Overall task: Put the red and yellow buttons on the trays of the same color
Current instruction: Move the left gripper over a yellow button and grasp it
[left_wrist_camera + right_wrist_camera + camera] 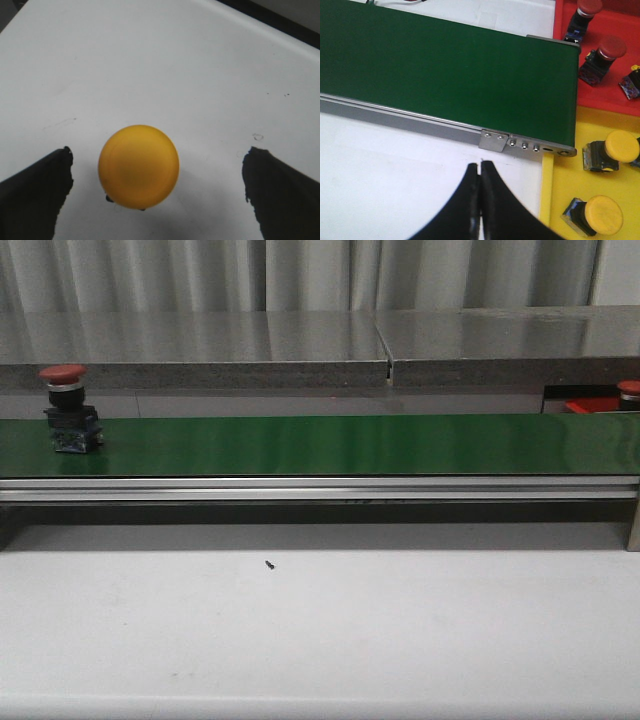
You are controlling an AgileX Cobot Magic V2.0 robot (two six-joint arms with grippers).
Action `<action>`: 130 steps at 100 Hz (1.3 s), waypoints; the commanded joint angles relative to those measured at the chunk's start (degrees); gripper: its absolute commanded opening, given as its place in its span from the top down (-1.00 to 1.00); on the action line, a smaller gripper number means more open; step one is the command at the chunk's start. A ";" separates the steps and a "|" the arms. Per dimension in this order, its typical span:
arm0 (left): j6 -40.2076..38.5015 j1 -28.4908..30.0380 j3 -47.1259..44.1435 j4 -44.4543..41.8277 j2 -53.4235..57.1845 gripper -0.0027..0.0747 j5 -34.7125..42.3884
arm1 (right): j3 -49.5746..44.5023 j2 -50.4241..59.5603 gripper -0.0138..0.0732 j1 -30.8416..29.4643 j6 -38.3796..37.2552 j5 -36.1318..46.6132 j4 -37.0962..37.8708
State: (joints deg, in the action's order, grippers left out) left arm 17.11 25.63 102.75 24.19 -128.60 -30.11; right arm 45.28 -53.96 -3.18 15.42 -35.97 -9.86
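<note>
Only wristward: yellow button [138,166], yellow tray [592,190].

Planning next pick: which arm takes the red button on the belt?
Probably right. The red button rides the belt's left end; left gripper is open, but straddles a yellow button.
</note>
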 commanded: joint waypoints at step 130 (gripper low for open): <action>-0.09 -10.68 -10.81 6.90 28.85 0.98 -3.21 | 1.56 0.89 0.91 0.18 0.25 3.02 -0.17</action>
State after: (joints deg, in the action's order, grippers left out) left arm 17.11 17.01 95.14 29.14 -105.70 -39.23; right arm 45.28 -53.96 -2.96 15.42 -35.97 -9.86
